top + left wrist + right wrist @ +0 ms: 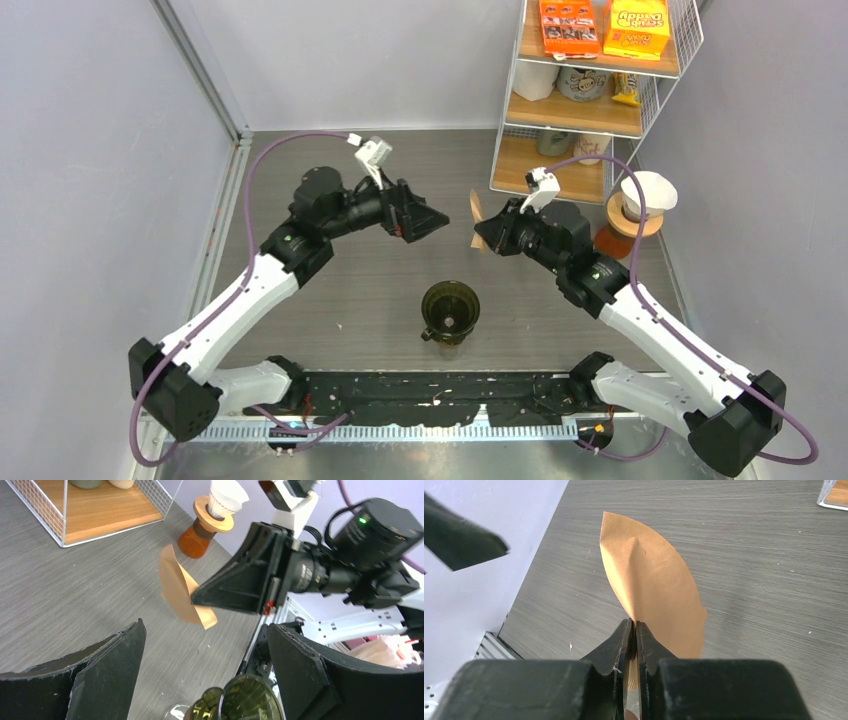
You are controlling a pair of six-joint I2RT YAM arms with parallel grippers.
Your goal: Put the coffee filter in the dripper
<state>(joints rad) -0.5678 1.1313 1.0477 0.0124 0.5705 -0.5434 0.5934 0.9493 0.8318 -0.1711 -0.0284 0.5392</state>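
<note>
1. The right claw (634,625) grips the paper filter (649,585) only by its side edge. I judge that a quick swing or turn of the wrist could make the sheet slip, twist or crease in that small hold.
2. The filter looks flat and folded, not opened into a cone. If it is let go like that, it would probably stand on edge or lean against one wall of the dripper (450,310) instead of seating.
3. The dripper stands loose on the table (350,290), with nothing steadying it. A claw coming down off-centre could catch its rim and tip it or push it aside.
4. Right claw: pressed together on the filter, the brown paper fanning out above and below the fingertips, clear of the table.
5. Left claw (425,222): spread wide and holding nothing. It faces the right claw across a gap, close to the filter but not touching it.
6. The dripper sits nearer the arm bases than either claw, about midway between them, with its mouth open upward and no paper inside.
7. Further off on the right are a wire shelf (590,100) and a brown jug (628,225) carrying a white filter.
</note>
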